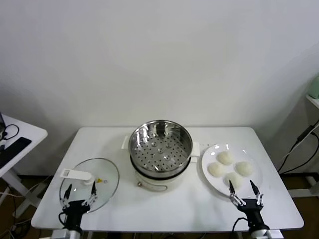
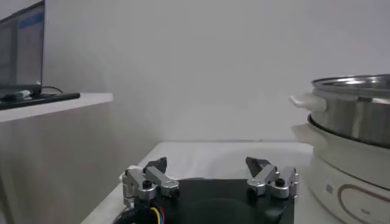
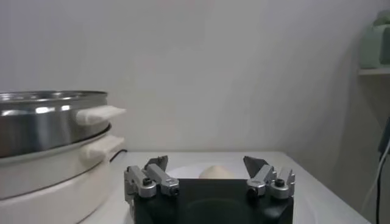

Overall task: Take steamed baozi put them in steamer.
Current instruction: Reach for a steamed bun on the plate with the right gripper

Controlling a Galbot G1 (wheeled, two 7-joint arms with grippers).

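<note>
- Four cream-white dome-shaped steamed baozi [image 1: 230,170] sit flat-side down on a flat white plate [image 1: 208,156], just right of the shiny perforated steel steamer [image 1: 160,145]; being round, they show no long axis.
- The steamer stands open mid-table, mouth upward, ready for loading; its round glass lid [image 1: 90,182] lies at left.
- The right gripper [image 1: 245,192] hovers at the plate's near rim, jaws spread wide, empty; probably first to reach.
- The left gripper [image 1: 79,196] waits over the lid, likewise wide open, holding nothing.
</note>
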